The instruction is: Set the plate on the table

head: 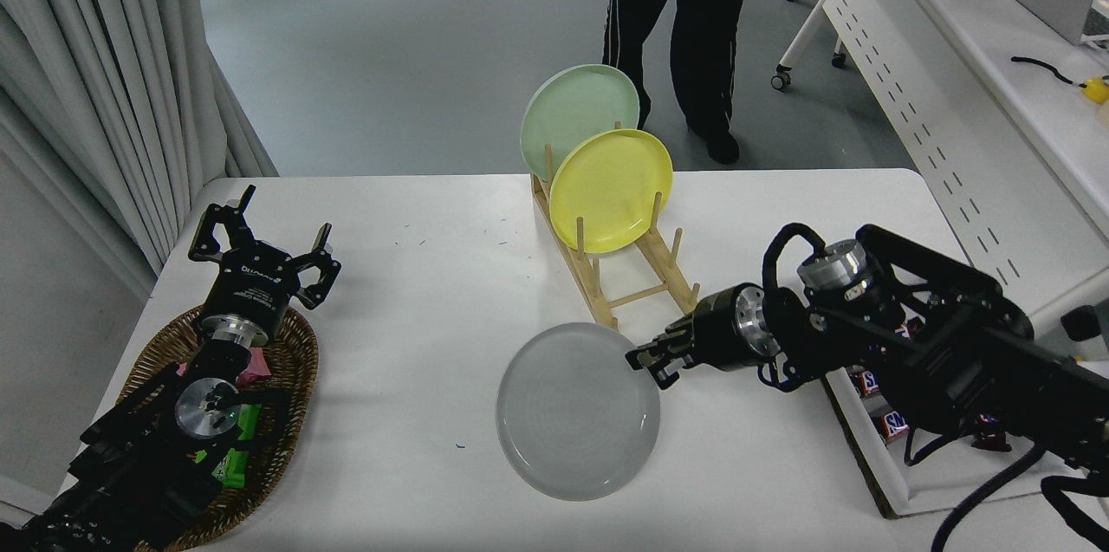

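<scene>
The light-grey plate (576,411) lies nearly flat, low over the white table (433,292), in front of the wooden rack. My right gripper (645,359) comes in from the right and is shut on the plate's right rim. I cannot tell whether the plate rests fully on the table or hangs just above it. My left gripper (260,253) is parked open at the lower left, above a wicker basket.
The wooden rack (637,279) holds a yellow plate (611,188) and a pale green plate (576,106) upright. A wicker basket (286,413) with snacks is at the lower left. A white tray (875,465) with chocolate bars lies under my right arm. A person (684,15) stands beyond the table.
</scene>
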You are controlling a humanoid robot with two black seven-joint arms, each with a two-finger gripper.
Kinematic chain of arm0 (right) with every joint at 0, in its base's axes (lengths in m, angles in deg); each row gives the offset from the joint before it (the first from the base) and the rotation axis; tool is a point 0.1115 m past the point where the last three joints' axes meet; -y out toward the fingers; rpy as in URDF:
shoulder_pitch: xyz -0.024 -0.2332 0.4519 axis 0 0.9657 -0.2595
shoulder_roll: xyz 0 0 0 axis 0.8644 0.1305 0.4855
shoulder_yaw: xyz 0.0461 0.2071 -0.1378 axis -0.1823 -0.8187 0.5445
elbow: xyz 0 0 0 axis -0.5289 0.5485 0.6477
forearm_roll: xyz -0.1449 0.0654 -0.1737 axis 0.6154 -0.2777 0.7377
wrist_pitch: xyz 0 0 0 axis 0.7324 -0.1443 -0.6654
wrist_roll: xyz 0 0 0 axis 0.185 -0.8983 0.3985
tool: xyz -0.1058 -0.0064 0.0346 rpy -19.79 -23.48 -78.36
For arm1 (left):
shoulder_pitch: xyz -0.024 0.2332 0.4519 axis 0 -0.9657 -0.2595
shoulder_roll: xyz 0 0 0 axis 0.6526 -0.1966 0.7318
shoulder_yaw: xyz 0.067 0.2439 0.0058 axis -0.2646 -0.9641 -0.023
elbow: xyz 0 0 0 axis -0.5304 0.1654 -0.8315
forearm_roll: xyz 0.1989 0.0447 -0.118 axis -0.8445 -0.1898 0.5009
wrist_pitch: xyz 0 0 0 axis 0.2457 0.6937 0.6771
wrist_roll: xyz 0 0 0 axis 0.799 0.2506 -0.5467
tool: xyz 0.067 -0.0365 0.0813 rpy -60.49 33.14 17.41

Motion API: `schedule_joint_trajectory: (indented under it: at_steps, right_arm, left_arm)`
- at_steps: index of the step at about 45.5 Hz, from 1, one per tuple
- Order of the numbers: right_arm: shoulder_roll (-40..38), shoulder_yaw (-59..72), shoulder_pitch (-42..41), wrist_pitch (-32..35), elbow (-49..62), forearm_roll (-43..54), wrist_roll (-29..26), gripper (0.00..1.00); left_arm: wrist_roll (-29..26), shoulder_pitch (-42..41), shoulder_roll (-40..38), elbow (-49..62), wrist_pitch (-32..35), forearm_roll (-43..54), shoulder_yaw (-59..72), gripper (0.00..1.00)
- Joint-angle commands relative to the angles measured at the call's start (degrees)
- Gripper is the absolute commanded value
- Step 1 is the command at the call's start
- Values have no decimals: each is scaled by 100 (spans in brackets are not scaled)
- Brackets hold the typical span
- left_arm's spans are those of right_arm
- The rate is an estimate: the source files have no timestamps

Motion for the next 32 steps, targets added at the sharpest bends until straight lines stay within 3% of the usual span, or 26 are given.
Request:
schedule_joint_trajectory:
  at_steps: [1, 32]
  right_arm:
    - [214, -30, 411, -11, 465, -21, -89, 0]
    - [478, -144, 666, -11, 764, 84, -107, 0]
  left_arm:
    - [0, 0, 0, 0, 0, -1, 0, 100]
    - [0, 0, 0, 0, 0, -1, 0, 100]
